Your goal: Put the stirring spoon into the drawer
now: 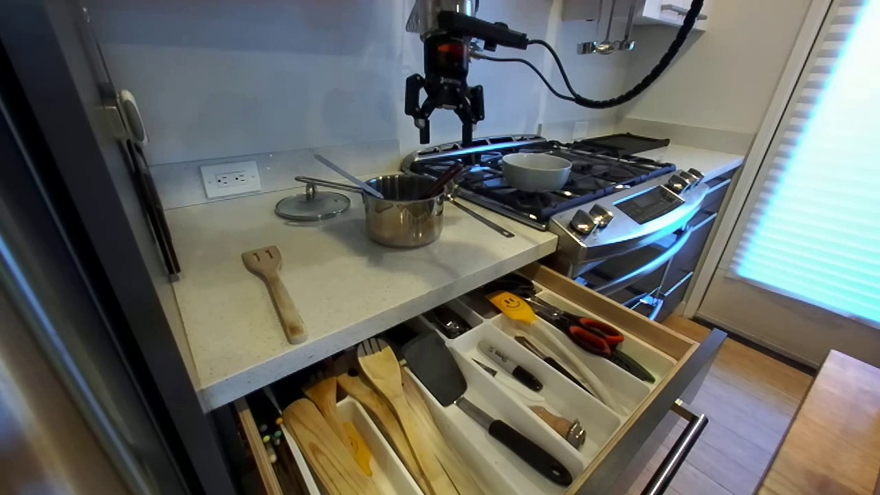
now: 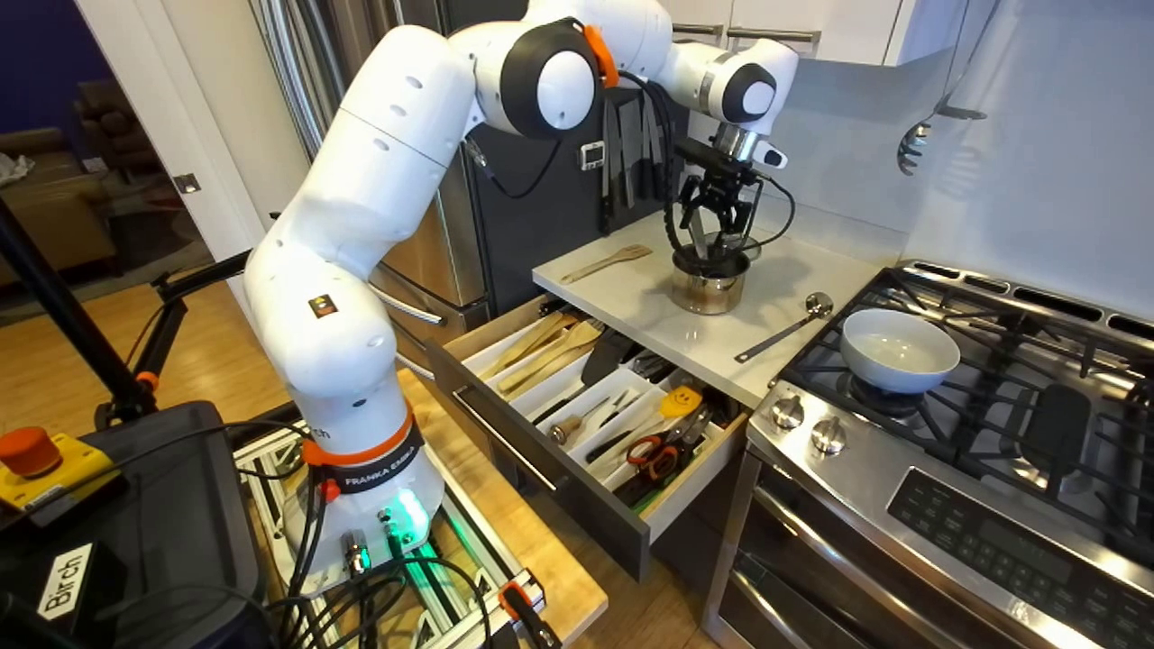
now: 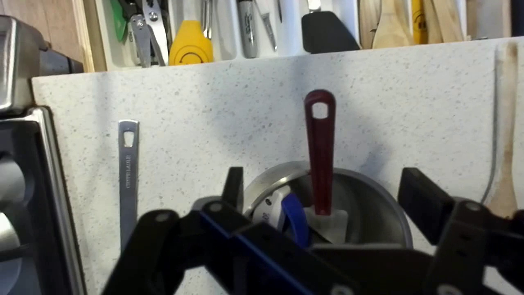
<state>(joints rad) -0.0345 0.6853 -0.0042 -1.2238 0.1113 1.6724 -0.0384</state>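
Note:
No thing is plainly a stirring spoon. A wooden slotted turner (image 1: 276, 295) lies on the counter, also seen in an exterior view (image 2: 606, 262) and at the wrist view's right edge (image 3: 507, 135). A steel ladle-like spoon (image 2: 780, 333) lies beside the stove; its flat handle shows in the wrist view (image 3: 128, 176). A red-handled spatula (image 3: 321, 151) leans in the steel pot (image 1: 404, 223). The drawer (image 1: 619, 306) stands open below the counter, also in an exterior view (image 2: 694, 473). My gripper (image 1: 445, 133) is open and empty above the pot, fingers either side of it in the wrist view (image 3: 323, 192).
A grey flat handle (image 1: 347, 175) and a blue-and-white item (image 3: 294, 217) also stick up in the pot. A glass lid (image 1: 313, 206) lies behind it. A white bowl (image 2: 900, 351) sits on the stove grate. Wooden utensils, a black spatula (image 1: 436, 368) and red-handled scissors (image 1: 595, 335) fill drawer compartments.

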